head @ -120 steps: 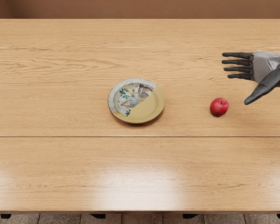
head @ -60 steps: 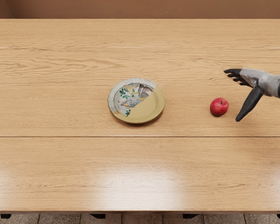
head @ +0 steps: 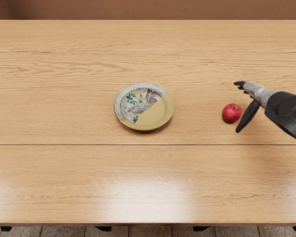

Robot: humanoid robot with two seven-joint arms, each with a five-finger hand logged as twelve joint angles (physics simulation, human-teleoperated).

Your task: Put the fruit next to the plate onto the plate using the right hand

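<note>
A small red apple (head: 231, 113) lies on the wooden table to the right of a round plate (head: 161, 114), yellow with a painted grey and green half. My right hand (head: 242, 106) reaches in from the right edge and hovers just right of the apple, open. Its fingers (head: 240, 85) stretch out behind the fruit and the thumb (head: 246, 117) points down in front of it. The hand does not touch the apple. The left arm is out of view.
The wooden table (head: 89, 173) spans the whole view, with a seam running across at mid height. A brown wall lies beyond its far edge.
My right hand has come down and leftward toward the apple and rolled over, so its fingers and thumb now flank the fruit's right side. The apple and plate have not moved.
</note>
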